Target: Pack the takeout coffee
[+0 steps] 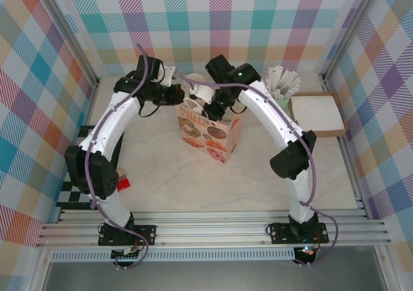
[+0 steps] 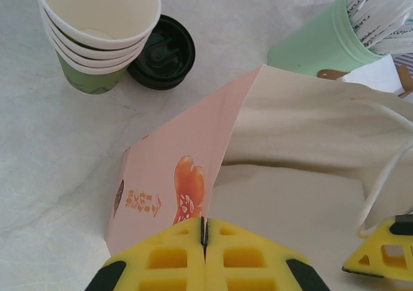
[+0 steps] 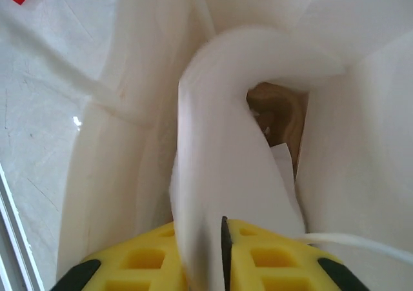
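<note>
Left gripper (image 2: 204, 225): we log it clamped on paper bag (image 2: 174, 168) rim. Right gripper (image 3: 223, 230), inside bag: we log it partly open.

I work in a robot test cell of a lab, not in a real café. The walls (image 1: 219, 20) around me are flat panels with a coloured check print, held in bare aluminium rails (image 1: 213, 230). My left arm (image 1: 113, 126) and right arm (image 1: 274, 120) are bolted on these rails. On the marble-print table (image 1: 193, 188) stand café props: a doughnut-printed paper bag (image 1: 210, 133), a stack of paper cups (image 2: 97, 39) and a mint mug (image 2: 316, 42) of sachets.
</note>
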Robot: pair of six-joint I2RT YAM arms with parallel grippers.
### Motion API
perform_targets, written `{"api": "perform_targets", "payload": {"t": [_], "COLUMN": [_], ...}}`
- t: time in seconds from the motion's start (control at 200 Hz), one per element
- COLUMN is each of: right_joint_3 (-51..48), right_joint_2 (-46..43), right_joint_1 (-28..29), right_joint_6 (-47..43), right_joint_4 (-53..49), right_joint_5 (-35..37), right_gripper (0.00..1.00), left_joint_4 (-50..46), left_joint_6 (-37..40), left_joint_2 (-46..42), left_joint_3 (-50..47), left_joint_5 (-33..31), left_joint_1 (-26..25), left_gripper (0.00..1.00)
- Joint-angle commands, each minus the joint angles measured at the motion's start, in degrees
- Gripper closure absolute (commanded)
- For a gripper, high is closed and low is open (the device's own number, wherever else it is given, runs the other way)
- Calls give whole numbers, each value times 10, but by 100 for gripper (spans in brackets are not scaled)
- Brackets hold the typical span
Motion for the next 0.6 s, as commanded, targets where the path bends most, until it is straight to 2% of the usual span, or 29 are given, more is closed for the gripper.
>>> {"api": "perform_targets", "payload": {"t": [0.0,0.135,0.325,0.375,0.39,0.4,0.595], "right_joint_3": [14,25,32,20,14,9,-138], "right_joint_2": [-12,-31,-84,-102,-108,-111,-175], "right_joint_1": [0,1,0,0,-1,-1,-48], "right_joint_6": [4,8,45,50,49,48,11], "right_joint_4": [10,28,102,123,129,133,217], "right_joint_5": [-1,-9,40,48,49,50,75], "right_gripper": [69,54,27,13,3,1,0], "left_joint_4": [-7,-3,-27,-29,-30,-30,-31], "left_joint_6": [7,10,45,47,47,48,44], "left_joint_2": [8,6,5,3,2,2,6], "left_joint_3": [27,23,29,26,25,24,20], "left_joint_5": [4,12,19,23,23,23,38], "left_joint_1": [-8,-7,-7,-7,-7,-7,-7], "left_gripper": [100,100,100,100,100,100,100]}}
